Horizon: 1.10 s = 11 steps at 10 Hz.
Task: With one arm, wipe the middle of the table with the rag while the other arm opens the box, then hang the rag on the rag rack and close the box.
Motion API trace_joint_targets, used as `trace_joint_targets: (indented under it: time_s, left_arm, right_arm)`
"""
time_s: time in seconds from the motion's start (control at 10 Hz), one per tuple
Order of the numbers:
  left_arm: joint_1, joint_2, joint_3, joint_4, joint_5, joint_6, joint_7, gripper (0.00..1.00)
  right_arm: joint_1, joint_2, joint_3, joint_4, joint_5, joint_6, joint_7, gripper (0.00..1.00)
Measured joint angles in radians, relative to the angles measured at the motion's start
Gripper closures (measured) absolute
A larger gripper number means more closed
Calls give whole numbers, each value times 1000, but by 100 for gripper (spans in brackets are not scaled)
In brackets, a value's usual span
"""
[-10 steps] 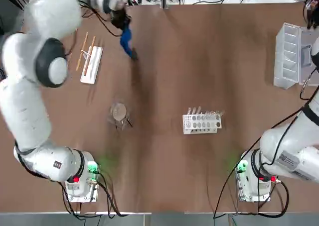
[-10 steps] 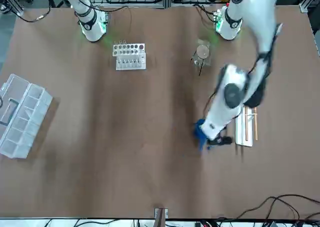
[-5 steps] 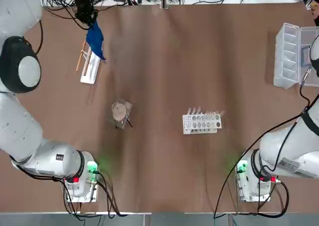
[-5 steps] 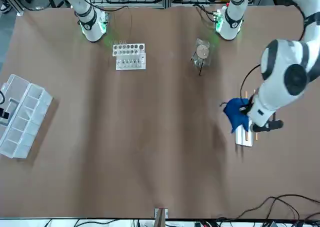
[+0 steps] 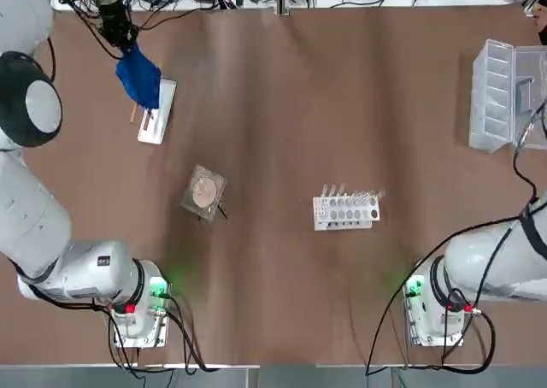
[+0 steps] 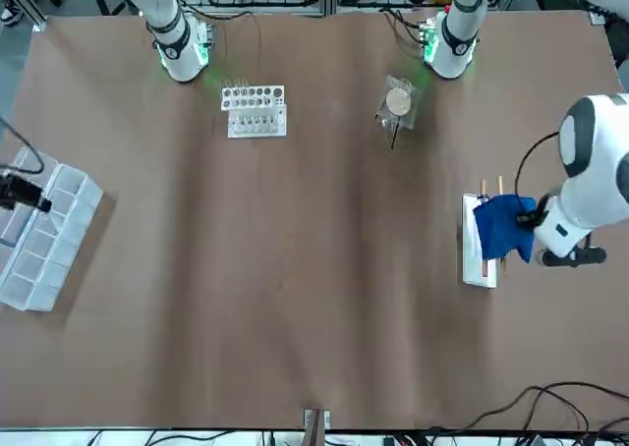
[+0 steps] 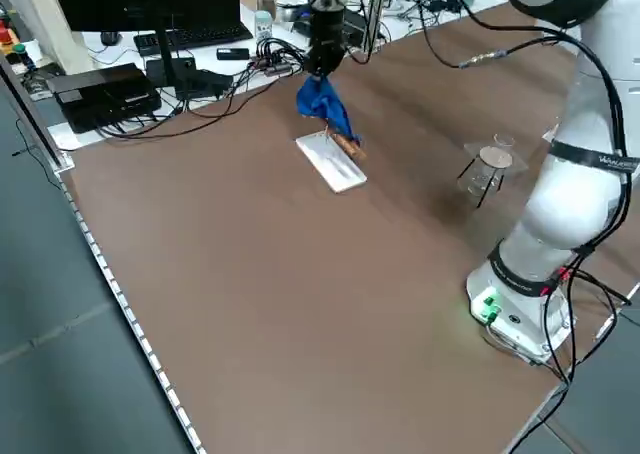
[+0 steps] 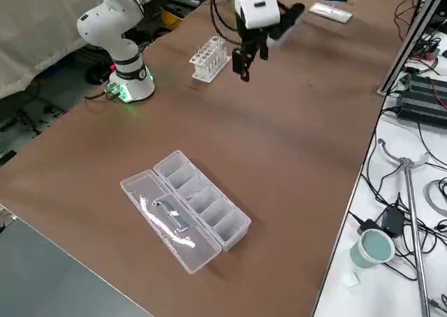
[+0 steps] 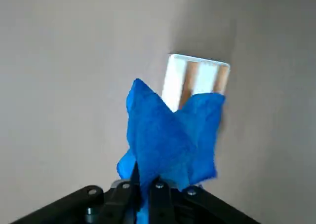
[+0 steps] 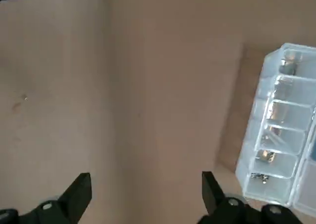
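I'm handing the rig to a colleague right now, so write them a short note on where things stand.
Left gripper: shut on the blue rag, over the rod rack at the table's far left.
Right gripper: open and empty, near the box at the far right.
Box: lid lies open, compartments exposed.
Done: box opened. Whether the table was wiped, these views cannot settle.
Left: hang the rag on the rods and release it, then close the box.
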Motion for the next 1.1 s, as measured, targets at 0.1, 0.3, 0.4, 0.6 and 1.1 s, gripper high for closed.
trace_joint_targets:
  time_s: [0.1,0.3,0.4,0.6,1.1]
  left_arm:
    - [6,40,0,6,7,32,0,92]
    - [1,120,-6,56,7,53,-18,92]
    - [-12,150,-11,82,7,55,-42,92]
    - [-29,171,-15,108,7,58,-66,92]
    - [-70,166,-22,106,7,-27,-138,92]
  right_arm:
    - [-4,-45,-6,-68,-2,20,2,1]
    - [-84,-63,-20,-108,-7,30,0,4]
    - [-161,-61,-23,-113,-7,25,-33,12]
    - [-307,-50,-29,-121,-5,17,-153,38]
    - [-649,172,-32,-62,171,47,-656,99]
